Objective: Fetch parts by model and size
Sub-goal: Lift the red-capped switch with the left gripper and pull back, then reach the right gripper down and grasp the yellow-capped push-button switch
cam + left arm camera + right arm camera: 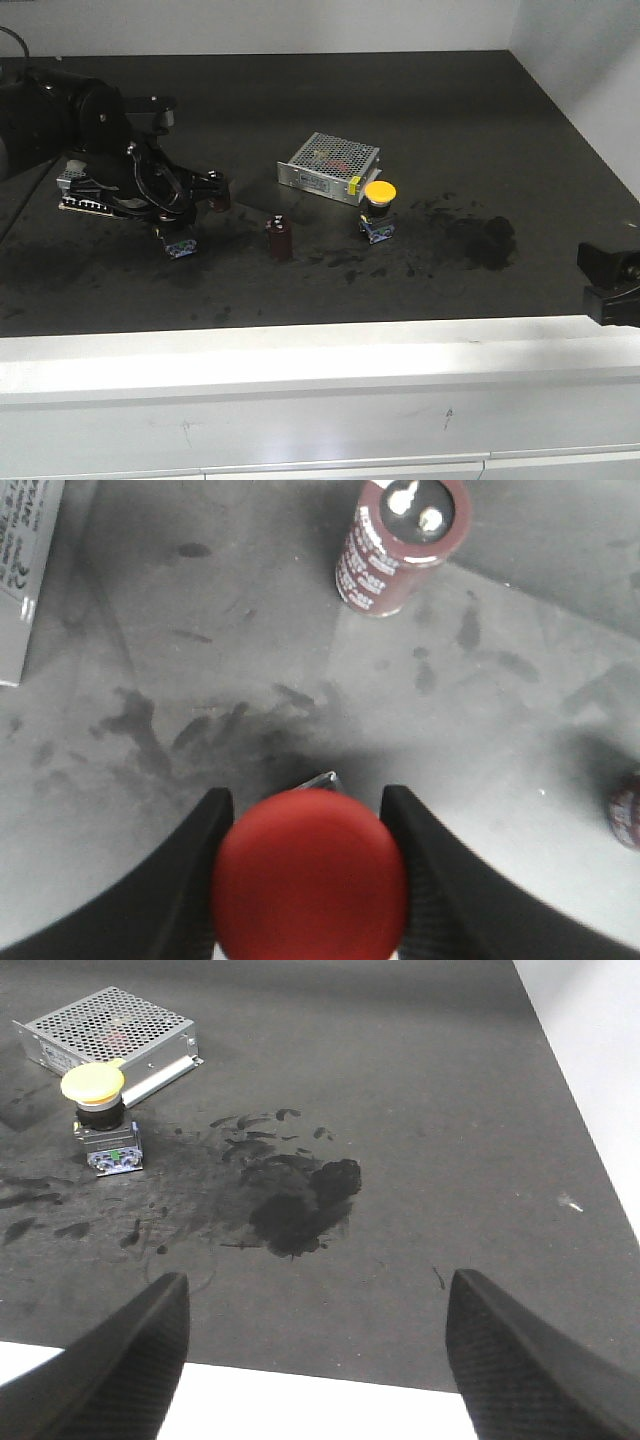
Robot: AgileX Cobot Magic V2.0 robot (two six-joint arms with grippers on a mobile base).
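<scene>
Item: red switch (310,875), mushroom cap on a dark body with a blue underside, at the left of the bench (420,90) between the jaws of the left gripper (305,798). The jaws are drawn in close on both sides, with the cap overlapping both fingers (185,885). They appear to grip the body, though the cap hides the contact. Item: yellow switch (378,210), upright at mid-bench, just in front of a silver mesh box (330,165), untouched. Right gripper (318,1282): jaws spread wide, holding nothing, near the bench's front edge and well apart from the yellow switch. Step in hand, as judged: pick-up of the red switch, with the yellow one left to fetch. The next move calls for a straight lift that keeps the grip low on the body, clear of the maroon cylinder (400,540) nearby. Views: the front camera alone shows both arms and the blue base under the left gripper. The left wrist camera alone shows the cap centred between the fingers. The right wrist camera shows the open right jaws and a dark stain (300,1205) on the bench.
</scene>
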